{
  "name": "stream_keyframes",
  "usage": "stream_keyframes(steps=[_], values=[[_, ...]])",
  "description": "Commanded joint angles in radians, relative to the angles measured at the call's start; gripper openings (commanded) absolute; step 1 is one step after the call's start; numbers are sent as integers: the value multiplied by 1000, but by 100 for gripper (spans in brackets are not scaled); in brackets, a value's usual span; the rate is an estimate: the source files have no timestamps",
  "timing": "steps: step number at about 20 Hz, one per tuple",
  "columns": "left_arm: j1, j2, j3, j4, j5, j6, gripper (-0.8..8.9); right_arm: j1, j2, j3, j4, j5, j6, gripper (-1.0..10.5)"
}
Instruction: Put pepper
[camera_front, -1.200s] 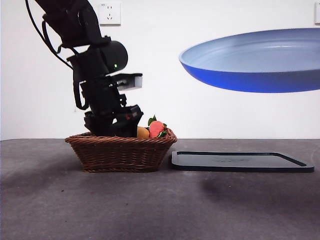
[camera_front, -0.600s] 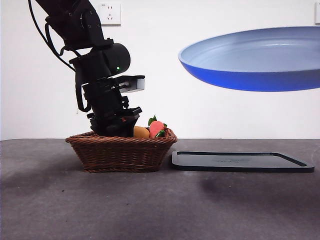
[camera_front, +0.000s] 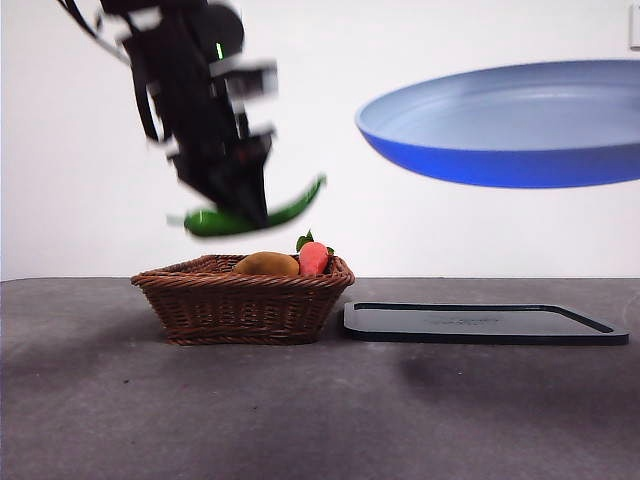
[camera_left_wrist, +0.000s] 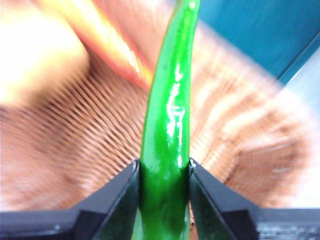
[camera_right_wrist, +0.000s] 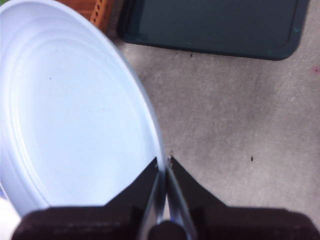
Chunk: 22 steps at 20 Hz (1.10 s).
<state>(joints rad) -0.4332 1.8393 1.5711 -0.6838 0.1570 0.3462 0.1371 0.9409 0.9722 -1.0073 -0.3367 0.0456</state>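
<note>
The left gripper (camera_front: 243, 205), blurred in the front view, hangs in the air above the wicker basket (camera_front: 242, 305), which sits on the grey table (camera_front: 300, 410) near its left-centre. Its two black jaws are clamped on the pepper (camera_front: 255, 215), approx. at mid-length. The pepper is clear of the basket, not touching it. Its long axis runs roughly level w/ the table, slightly bowed: the thin end rises toward the right, toward the plate (camera_front: 510, 120); the thicker end points left. In the left wrist view the pepper (camera_left_wrist: 167, 130) runs straight out between the jaws, w/ the basket weave blurred behind it.

In the basket lie a yellow-orange fruit (camera_front: 266, 264) and a red fruit w/ green leaves (camera_front: 313, 257).

The right gripper (camera_right_wrist: 165, 165) pinches the rim of the blue plate, holding it in mid-air above the dark tray (camera_front: 480, 322), which lies flat just right of the basket.
</note>
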Motion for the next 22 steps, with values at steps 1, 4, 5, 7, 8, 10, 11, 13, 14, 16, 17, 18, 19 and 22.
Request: stream_keyframes(steps=[1, 4, 5, 7, 8, 10, 11, 13, 14, 16, 17, 18, 19, 22], values=[[-18, -65, 21, -52, 32, -34, 87, 2, 54, 14, 26, -2, 18, 6], [-36, -183, 21, -131, 218, -94, 87, 2, 156, 14, 97, -4, 45, 6], [-48, -216, 21, -151, 283, -102, 87, 2, 191, 14, 121, -5, 52, 6], [-86, -259, 21, -187, 360, -116, 87, 2, 271, 14, 162, -24, 66, 6], [-110, -265, 21, -203, 378, -116, 87, 2, 309, 14, 183, -51, 77, 5], [-168, -257, 21, -236, 365, -106, 87, 2, 365, 14, 223, -88, 98, 6], [-196, -243, 21, -237, 365, -98, 87, 2, 377, 14, 231, -99, 101, 6], [-252, -207, 21, -220, 339, -89, 86, 3, 385, 14, 241, -130, 104, 6], [-273, -187, 21, -206, 305, -88, 86, 3, 385, 14, 243, -136, 105, 6], [-307, -141, 21, -186, 258, -81, 86, 3, 385, 14, 238, -136, 107, 6], [-314, -117, 21, -169, 249, -81, 86, 3, 385, 14, 237, -137, 107, 6], [-320, -95, 21, -151, 238, -81, 86, 3, 385, 14, 237, -137, 107, 6], [-326, -72, 21, -136, 234, -81, 86, 3, 385, 14, 237, -138, 107, 6], [-327, -18, 21, -86, 231, -81, 86, 3, 385, 14, 237, -157, 107, 5]])
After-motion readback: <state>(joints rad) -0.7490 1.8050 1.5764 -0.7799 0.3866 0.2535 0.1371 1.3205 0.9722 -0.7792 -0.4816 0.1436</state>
